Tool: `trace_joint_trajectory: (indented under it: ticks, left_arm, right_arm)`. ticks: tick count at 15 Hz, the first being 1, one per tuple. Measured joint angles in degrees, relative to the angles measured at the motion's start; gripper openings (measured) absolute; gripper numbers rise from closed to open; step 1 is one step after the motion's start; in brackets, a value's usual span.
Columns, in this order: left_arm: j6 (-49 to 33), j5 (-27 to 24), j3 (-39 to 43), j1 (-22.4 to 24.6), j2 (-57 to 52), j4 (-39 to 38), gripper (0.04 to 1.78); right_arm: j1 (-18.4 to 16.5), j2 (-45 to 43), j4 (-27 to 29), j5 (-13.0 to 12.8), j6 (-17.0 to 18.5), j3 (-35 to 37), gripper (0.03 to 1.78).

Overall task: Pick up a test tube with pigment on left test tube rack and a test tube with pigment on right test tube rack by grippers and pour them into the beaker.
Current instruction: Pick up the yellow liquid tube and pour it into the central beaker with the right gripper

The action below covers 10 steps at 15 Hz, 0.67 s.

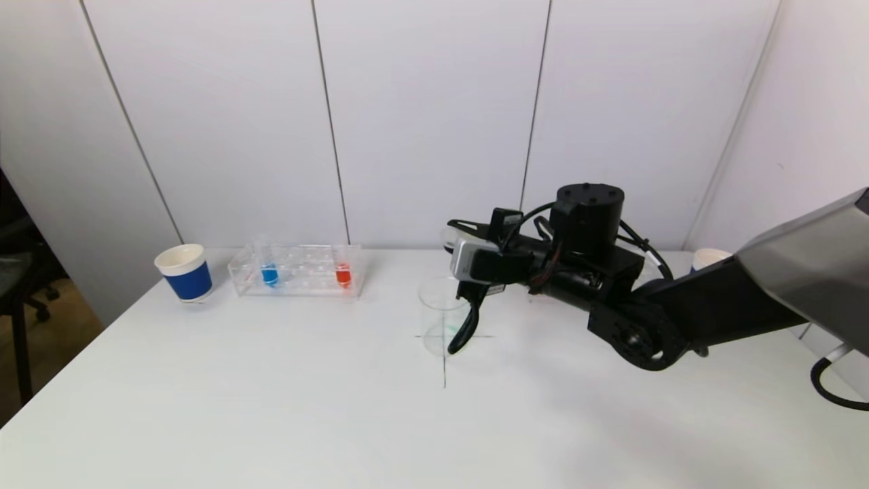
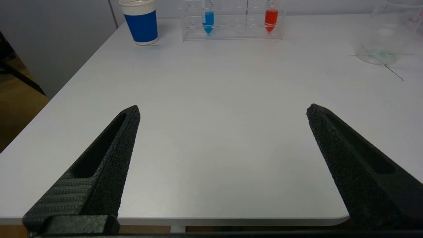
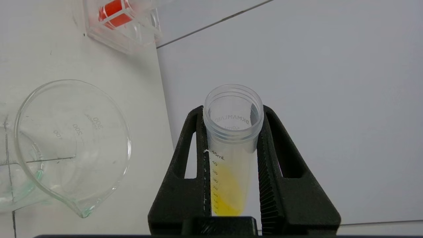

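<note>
Right gripper (image 3: 231, 172) is clamped on a yellow-pigment tube (image 3: 231, 148), held just beside the beaker (image 3: 71, 145) with its mouth uncapped. Tube is light, smooth plastic, likely slippery; mid-barrel grip suits. Beaker is fragile glass. Left gripper (image 2: 223, 110) hovers open over the table (image 2: 214, 132)

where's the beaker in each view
Head view: beaker at table centre on the cross mark, just left of the right gripper.
Left wrist view: beaker at the upper right edge, on the cross mark.
Right wrist view: beaker at the left, rim and spout showing.
Shared landmark: red tube in the rack.
</note>
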Motion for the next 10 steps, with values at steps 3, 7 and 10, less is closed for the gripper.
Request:
trace_joint_trajectory:
  ticks: [3,7,10]
  left_arm:
    - [0.0,0.0,0.0,0.0,0.0,0.01,1.76]
    - [0.02,0.0,0.0,0.0,0.0,0.0,1.76]
    - [0.0,0.0,0.0,0.0,0.0,0.0,1.76]
  right_arm:
    - [-0.13,-0.33,0.89,0.0,-0.2,-0.66,0.46]
    - [-0.35,-0.44,2.12,0.94,-2.38,-1.74,0.46]
    - [-0.46,-0.74,3.28,2.26,-2.38,-2.9,0.46]
